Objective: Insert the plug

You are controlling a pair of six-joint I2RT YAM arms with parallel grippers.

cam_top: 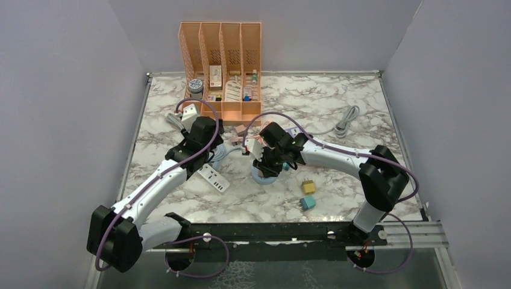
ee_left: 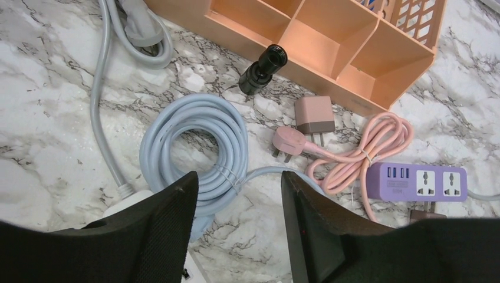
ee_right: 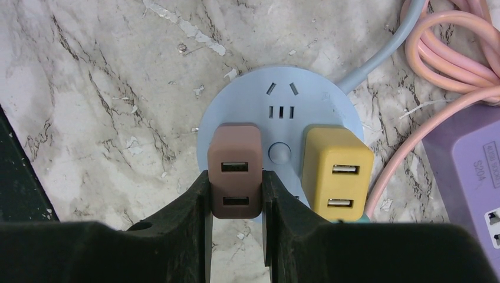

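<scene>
A round light-blue socket hub lies on the marble table; in the top view it shows under the right arm. A yellow two-port USB plug sits on its right side. My right gripper is shut on a brown two-port USB plug, holding it over the hub's left side; its prongs are hidden. My left gripper is open and empty above a coiled light-blue cable, next to a white power strip.
An orange file organiser stands at the back. A pink plug and cable, a purple power strip, a pink-brown charger and a black adapter lie near it. Yellow and teal chargers lie in front; a grey cable lies right.
</scene>
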